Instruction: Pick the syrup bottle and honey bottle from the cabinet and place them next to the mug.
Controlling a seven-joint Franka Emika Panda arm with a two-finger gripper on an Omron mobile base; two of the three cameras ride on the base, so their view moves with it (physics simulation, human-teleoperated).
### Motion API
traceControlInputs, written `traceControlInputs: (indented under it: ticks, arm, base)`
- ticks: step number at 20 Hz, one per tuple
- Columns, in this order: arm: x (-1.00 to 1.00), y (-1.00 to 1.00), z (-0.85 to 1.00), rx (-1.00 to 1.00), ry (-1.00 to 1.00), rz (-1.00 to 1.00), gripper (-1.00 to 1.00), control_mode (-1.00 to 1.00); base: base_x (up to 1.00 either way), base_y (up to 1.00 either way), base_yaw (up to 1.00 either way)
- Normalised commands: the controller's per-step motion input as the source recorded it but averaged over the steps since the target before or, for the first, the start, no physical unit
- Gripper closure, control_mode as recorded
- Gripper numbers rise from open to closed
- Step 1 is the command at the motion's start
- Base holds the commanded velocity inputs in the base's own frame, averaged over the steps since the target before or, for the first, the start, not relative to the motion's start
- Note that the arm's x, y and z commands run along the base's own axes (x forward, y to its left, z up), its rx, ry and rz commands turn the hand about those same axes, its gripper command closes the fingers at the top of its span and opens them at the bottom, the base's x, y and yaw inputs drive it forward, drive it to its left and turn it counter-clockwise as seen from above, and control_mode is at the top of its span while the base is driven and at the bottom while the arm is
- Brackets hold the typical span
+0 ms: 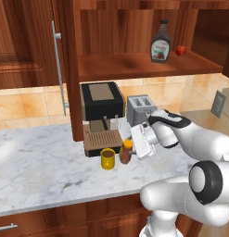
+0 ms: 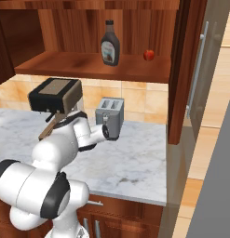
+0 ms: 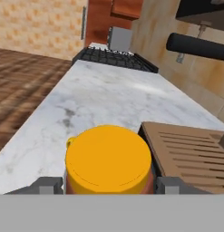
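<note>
The tool [image 1: 130,147] sits low over the marble table [image 1: 46,162], with the honey bottle [image 1: 126,152] standing between its two fingers [image 3: 49,186]; in the hand view the bottle's orange-yellow top [image 3: 109,159] lies squarely between the two dark tips, which stand just beside the cap on either side. The jaws are partly spread around the bottle, but whether the pads press on it or stand just clear cannot be told. The bottle stands upright on the table, just beside the yellow mug [image 1: 107,159], on the side nearer the arm, and both are right in front of the coffee machine's [image 1: 102,115] slatted drip tray [image 3: 190,152]. A silver toaster [image 1: 139,108] stands behind the tool, next to the coffee machine. Up above, the cabinet [image 1: 148,65] is open, and the syrup bottle [image 1: 161,43] stands upright on its shelf, with a small red apple-like thing [image 1: 181,50] near it. The cabinet door [image 1: 67,69], with its long silver bar handle [image 1: 60,69], hangs open beside the coffee machine.
</note>
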Motion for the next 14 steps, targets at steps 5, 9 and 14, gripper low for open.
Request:
traceControlInputs:
  ticks: [5,9,14]
  arm:
    - [0.00,-0.03,0.00,0.00,-0.03,-0.06,1.00,-1.00]
    - [0.00,0.00,0.00,-0.06,0.00,-0.06,1.00,-1.00]
    - [0.00,0.00,0.00,-0.06,0.00,-0.07,1.00,-1.00]
  base:
    - [0.00,0.00,0.00]
    - [0.00,0.00,0.00]
    - [0.00,0.00,0.00]
